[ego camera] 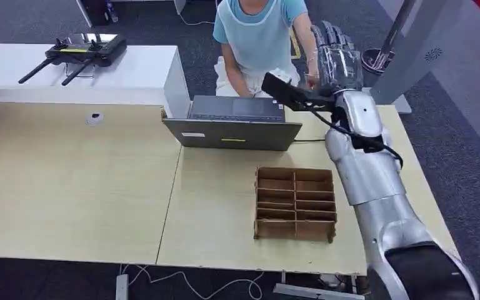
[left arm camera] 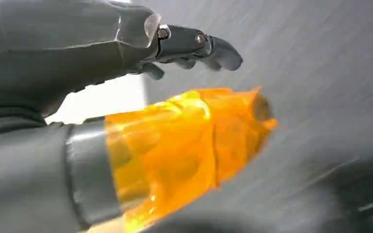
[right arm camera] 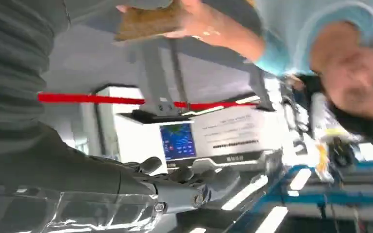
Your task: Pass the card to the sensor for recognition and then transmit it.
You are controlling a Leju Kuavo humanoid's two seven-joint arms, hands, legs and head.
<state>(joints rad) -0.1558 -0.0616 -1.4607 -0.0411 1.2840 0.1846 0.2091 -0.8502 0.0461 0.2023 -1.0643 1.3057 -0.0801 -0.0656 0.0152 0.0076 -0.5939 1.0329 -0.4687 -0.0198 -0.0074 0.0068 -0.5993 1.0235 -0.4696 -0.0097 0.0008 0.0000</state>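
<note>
a: head view, what's the biggest thing?
b: a pale wooden table (ego camera: pixel 69 187) fills most of it. a person (ego camera: pixel 259 37) in a light blue top sits at its far side.

a: and the robot?
b: its silver right arm (ego camera: pixel 375 181) rises from the lower right, with the right hand (ego camera: pixel 336 59) lifted above the table's far edge, right in front of the person's forearm.

a: what else is on the table?
b: a grey laptop (ego camera: pixel 234 125) near the far edge, its lid tipped back toward the robot. nearer, a brown cardboard divider box (ego camera: pixel 295 203) with open compartments. a small round white item (ego camera: pixel 94 118) lies well left of the laptop.

a: where is the card?
b: in the right wrist view, a brown card (right arm camera: pixel 148 22) is in the person's hand (right arm camera: pixel 204 24), apart from the robot's fingers (right arm camera: pixel 213 179).

a: is the right hand holding anything?
b: no. its fingers are stretched out and apart, with nothing in them.

a: and the left hand?
b: in the left wrist view, the left hand (left arm camera: pixel 126 53) hangs over blurred grey floor, fingers extended and apart, nothing between them. its thumb is wrapped in orange film (left arm camera: pixel 184 145).
</note>
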